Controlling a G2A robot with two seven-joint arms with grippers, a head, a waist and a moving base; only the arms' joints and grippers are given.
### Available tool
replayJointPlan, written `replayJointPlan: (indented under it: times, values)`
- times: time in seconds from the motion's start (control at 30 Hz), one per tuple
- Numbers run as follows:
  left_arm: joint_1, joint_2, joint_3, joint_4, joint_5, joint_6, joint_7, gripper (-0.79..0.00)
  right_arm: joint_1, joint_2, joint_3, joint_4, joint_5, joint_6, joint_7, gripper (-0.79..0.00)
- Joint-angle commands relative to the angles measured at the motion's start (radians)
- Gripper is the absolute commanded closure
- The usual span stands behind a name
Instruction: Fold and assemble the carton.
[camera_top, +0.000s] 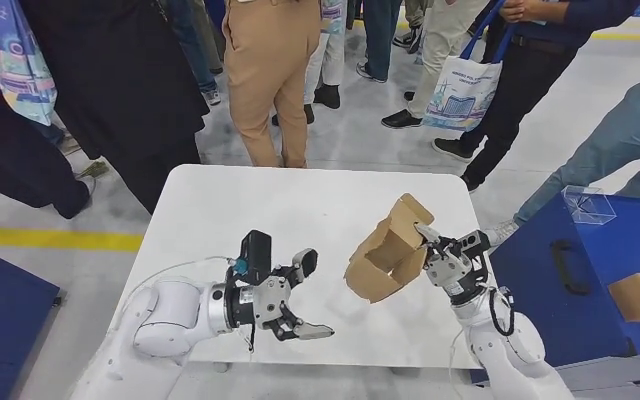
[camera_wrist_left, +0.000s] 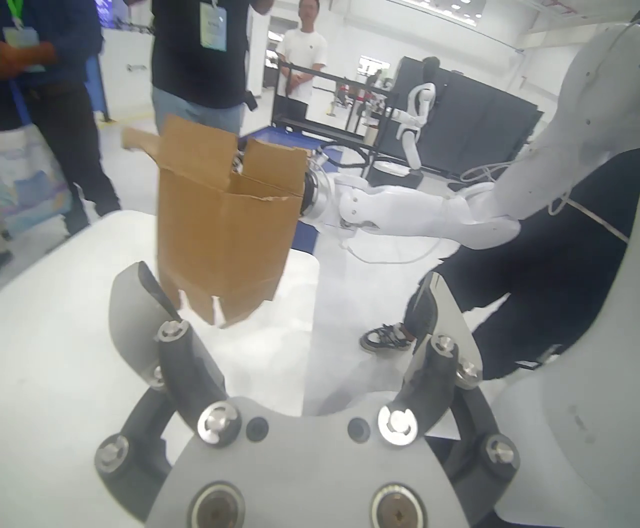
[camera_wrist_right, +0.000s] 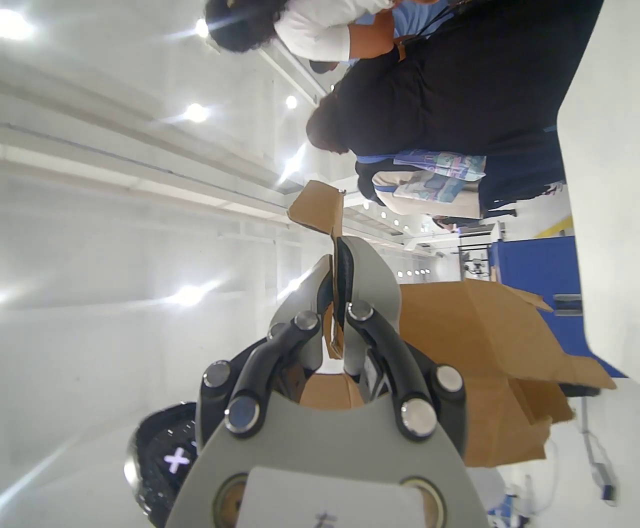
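Observation:
A brown carton (camera_top: 388, 252), opened into a tube with loose flaps, hangs tilted above the right part of the white table (camera_top: 300, 200). My right gripper (camera_top: 432, 240) is shut on one of its upper flaps; in the right wrist view the right gripper (camera_wrist_right: 336, 270) pinches a thin cardboard edge, with the carton (camera_wrist_right: 480, 345) body beyond it. My left gripper (camera_top: 306, 296) stands open and empty near the table's front, to the left of the carton and apart from it. In the left wrist view the left gripper (camera_wrist_left: 285, 295) faces the carton (camera_wrist_left: 225, 230), whose lower flaps hang free.
Several people stand close around the table's far side and right corner. A blue cabinet (camera_top: 560, 290) stands right of the table, with a clear box (camera_top: 588, 204) on it. The table's left and middle are bare.

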Motion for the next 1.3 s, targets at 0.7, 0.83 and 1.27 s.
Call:
replayJointPlan:
  times: [0.7,0.83,1.27]
  values:
    - [0.115,-0.024,0.090,0.004,1.313,0.463,0.913,-0.785,0.023,-0.016,0.032,0.027,0.895,0.662,-0.405,0.000]
    - [0.099,-0.028,0.127,-0.010,1.381,0.512,0.939,-0.785,0.020,-0.017,0.030,0.023,0.868,0.663,-0.401,0.000]
    - [0.035,-0.048,0.208,0.004,1.361,0.552,0.927,-0.785,-0.028,-0.019,0.031,-0.013,0.792,0.649,-0.346,0.000]
